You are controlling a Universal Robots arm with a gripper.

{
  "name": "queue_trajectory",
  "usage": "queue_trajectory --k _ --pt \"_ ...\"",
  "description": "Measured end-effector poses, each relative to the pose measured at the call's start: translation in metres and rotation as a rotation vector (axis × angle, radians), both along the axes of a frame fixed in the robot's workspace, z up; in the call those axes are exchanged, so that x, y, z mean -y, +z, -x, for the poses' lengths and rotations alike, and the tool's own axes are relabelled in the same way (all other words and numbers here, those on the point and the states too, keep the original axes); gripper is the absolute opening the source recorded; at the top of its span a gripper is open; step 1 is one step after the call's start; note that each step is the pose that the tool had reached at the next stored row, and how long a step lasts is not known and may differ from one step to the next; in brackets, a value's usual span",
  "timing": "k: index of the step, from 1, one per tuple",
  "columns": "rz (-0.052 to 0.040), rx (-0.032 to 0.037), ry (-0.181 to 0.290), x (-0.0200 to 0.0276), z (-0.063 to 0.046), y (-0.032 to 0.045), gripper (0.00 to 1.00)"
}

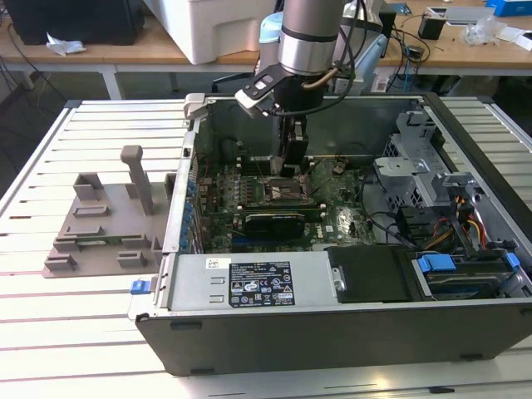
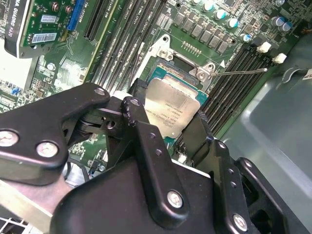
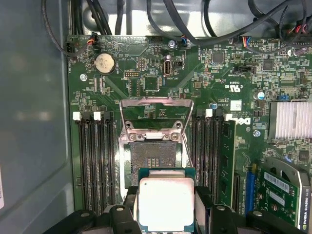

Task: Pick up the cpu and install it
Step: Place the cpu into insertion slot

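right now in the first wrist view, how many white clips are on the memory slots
4. Two white clips sit on one side of the open socket, two on the side nearer the heatsink. More may be hidden behind the hand holding the cpu.

Power supply (image 1: 191, 287): a black-and-white sticker (image 1: 259, 284) of fine print and marks, with a small label (image 1: 218, 263) beside it. Neither is legible.
Card (image 2: 53, 29): white capitals (image 2: 13, 19) along its dark edge. Barcode labels (image 2: 48, 18) show in both wrist views.
cpu (image 2: 170, 112): faint engraved lines on the lid, too small to make out.
Board (image 3: 146, 73): a white logo (image 3: 242, 120) by the memory slots, a white tag (image 3: 236, 105) just beside it, and tiny component codes all over.
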State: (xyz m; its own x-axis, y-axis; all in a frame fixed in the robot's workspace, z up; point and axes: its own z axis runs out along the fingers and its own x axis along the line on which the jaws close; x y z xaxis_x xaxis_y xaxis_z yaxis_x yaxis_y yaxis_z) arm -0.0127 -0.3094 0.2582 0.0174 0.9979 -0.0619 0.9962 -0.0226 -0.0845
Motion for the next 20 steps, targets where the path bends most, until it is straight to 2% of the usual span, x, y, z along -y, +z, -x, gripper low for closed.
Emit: queue_trajectory --k 20 --pt "0.0001 0.0 0.0 0.0 -0.002 -0.0155 0.55"
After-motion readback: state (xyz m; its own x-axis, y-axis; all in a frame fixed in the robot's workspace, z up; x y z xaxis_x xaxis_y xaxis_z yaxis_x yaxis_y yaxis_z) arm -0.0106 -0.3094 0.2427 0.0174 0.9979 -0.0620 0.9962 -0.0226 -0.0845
